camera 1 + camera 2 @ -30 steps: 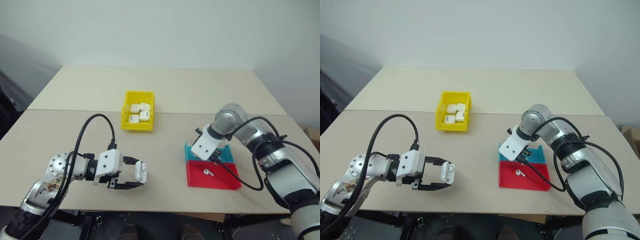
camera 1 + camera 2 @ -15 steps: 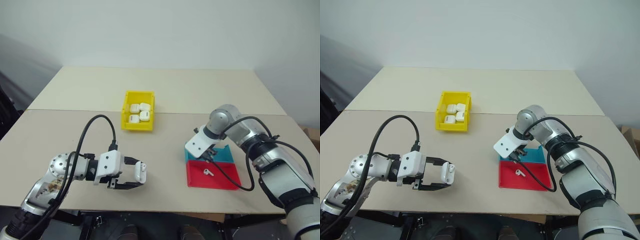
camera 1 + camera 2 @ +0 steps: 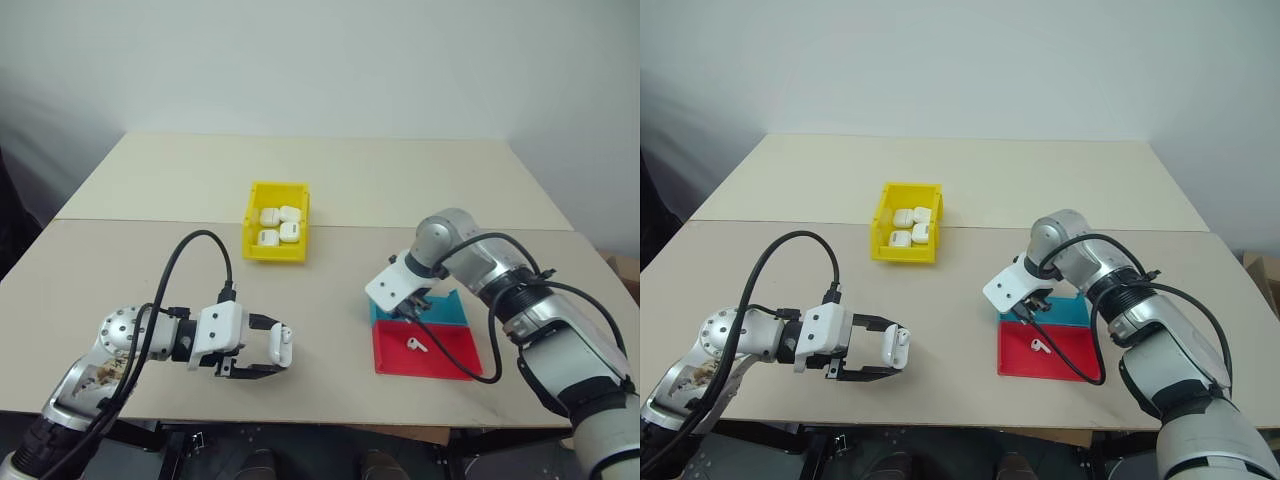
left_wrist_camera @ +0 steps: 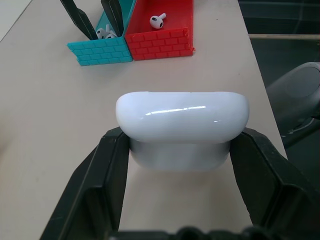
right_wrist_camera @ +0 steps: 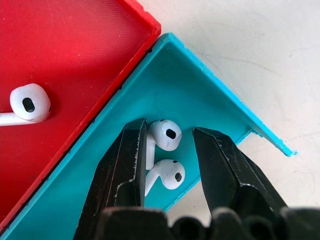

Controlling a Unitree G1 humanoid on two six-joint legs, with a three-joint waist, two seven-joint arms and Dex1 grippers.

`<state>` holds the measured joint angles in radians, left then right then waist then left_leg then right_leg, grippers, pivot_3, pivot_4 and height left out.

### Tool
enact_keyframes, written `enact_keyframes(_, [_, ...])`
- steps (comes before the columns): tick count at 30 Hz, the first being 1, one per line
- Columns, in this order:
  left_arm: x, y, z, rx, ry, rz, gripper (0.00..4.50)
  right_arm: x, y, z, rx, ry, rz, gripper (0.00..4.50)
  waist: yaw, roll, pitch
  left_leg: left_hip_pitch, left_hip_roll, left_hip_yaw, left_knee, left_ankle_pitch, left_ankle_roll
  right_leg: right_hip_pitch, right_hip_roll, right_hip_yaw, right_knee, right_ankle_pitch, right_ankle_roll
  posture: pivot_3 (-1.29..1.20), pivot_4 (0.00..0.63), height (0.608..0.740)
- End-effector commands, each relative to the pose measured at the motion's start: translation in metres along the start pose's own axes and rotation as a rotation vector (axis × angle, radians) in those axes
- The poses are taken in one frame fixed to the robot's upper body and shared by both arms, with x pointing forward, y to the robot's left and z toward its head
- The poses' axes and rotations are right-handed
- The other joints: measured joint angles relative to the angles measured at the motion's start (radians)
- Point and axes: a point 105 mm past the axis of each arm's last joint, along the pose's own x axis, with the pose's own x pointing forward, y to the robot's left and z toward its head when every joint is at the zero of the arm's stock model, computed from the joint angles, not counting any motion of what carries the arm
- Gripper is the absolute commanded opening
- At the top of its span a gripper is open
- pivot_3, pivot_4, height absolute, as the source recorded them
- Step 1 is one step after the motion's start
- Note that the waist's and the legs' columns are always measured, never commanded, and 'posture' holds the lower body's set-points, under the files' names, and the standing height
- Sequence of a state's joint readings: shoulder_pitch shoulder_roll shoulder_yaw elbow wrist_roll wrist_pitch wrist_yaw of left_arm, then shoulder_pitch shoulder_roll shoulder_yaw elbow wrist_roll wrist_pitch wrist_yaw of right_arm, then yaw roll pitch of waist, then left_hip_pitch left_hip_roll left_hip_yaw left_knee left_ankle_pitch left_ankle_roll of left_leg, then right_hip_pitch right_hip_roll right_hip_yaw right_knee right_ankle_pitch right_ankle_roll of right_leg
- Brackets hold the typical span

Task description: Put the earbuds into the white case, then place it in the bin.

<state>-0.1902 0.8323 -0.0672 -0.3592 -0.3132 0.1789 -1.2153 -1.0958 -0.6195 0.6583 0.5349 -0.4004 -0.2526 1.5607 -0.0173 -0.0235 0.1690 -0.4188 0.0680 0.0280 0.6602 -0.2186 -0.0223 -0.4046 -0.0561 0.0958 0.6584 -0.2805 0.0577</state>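
Straddling earbuds point(image 5: 167, 135) in blue tray point(image 5: 210, 100) | right gripper point(image 5: 167, 150) hides stems

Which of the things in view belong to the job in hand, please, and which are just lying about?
Belonging to the job:
- white case in the left hand
- earbuds in the blue tray, between the right hand's fingers
- earbud in the red tray
- yellow bin

Lying about:
- finished cases already in the bin

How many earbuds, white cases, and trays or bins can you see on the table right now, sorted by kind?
Earbuds: 4, two in the blue tray between the right gripper fingers, one in the red tray, one in the open case in the left gripper
White cases: 5, four in the yellow bin, one in the left gripper
Trays and bins: 3
Total: 12
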Motion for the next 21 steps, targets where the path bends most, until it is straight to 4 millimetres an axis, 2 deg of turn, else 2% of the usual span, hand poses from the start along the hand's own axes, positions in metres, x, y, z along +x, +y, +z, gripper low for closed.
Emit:
enact_keyframes(1, [0.0001,-0.0005,0.0077,0.051,-0.009,-0.006,2.76,-0.0086,0.0029,-0.002,0.018,0.031,0.04,1.84,0.0,0.0,0.0,0.0,0.0,0.0,0.0,0.0,0.0,0.0,0.0,0.0,0.0,0.0,0.0,0.0,0.15,0.74])
enact_keyframes(9, [0.0004,-0.0012,0.0055,0.051,-0.001,-0.008,2.76,-0.0079,0.0051,-0.003,0.031,0.046,0.047,1.84,0.0,0.0,0.0,0.0,0.0,0.0,0.0,0.0,0.0,0.0,0.0,0.0,0.0,0.0,0.0,0.0,0.15,0.74])
enact_keyframes(13, [0.0003,-0.0013,0.0061,0.052,-0.001,-0.009,2.76,-0.0086,0.0069,-0.0019,0.003,0.046,0.046,0.64,0.0,0.0,0.0,0.0,0.0,0.0,0.0,0.0,0.0,0.0,0.0,0.0,0.0,0.0,0.0,0.0,0.15,0.74])
enact_keyframes(21, [-0.0002,-0.0015,0.0069,0.046,-0.007,-0.008,2.76,-0.0085,0.006,-0.0012,-0.003,0.041,0.028,0.58,0.0,0.0,0.0,0.0,0.0,0.0,0.0,0.0,0.0,0.0,0.0,0.0,0.0,0.0,0.0,0.0,0.15,0.74])
